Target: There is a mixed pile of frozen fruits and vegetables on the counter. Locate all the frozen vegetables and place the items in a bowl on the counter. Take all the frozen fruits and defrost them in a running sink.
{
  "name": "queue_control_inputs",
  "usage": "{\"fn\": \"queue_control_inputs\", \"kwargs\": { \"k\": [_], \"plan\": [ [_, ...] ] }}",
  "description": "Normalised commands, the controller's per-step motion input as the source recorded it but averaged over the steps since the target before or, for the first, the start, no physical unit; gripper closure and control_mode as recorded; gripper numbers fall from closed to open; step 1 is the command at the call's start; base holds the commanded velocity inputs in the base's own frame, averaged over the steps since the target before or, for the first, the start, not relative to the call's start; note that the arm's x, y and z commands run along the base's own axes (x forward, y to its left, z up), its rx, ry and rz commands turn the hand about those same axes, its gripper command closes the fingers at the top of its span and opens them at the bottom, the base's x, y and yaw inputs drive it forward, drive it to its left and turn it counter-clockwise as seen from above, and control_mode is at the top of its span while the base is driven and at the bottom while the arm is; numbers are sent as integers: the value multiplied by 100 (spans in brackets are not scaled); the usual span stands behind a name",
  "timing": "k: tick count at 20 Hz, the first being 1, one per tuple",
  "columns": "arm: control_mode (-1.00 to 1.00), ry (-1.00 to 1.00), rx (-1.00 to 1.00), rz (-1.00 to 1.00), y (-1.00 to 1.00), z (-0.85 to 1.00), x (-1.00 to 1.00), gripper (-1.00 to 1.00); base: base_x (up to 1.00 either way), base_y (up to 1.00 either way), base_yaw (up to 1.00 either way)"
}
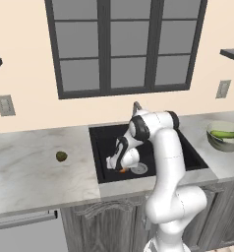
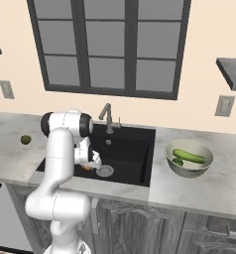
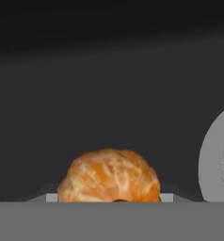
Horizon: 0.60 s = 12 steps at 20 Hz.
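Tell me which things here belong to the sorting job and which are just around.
Part of the job: orange fruit at the gripper, low in the sink; olive-brown ball on the counter; bowl holding the cucumber and dark green piece; faucet.

Just around: window, wall outlets, shelf.

The orange ball (image 3: 109,175) is bumpy and bright, low inside the black sink (image 2: 130,149), just at 9 o'clock from the round metal drain (image 2: 104,171). The dull olive-brown ball (image 1: 61,156) sits alone on the pale marbled counter (image 1: 30,172), well off at 9 o'clock from the sink. At 3 o'clock from the sink stands the wide grey-green bowl (image 2: 175,166). The long green cucumber (image 2: 189,156) lies flat in it, with the small shiny dark green piece (image 2: 177,161) beside it.
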Motion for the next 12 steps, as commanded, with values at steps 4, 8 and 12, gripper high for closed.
{"fn": "queue_control_inputs", "kwargs": {
  "k": [4,8,12],
  "plan": [
    [-100,-1,0,0,-1,-8,8,-100,0,0,0],
    [-100,1,0,0,0,3,-1,-100,0,0,0],
    [-100,2,-1,-1,0,22,-1,-100,0,0,0]
  ]
}}
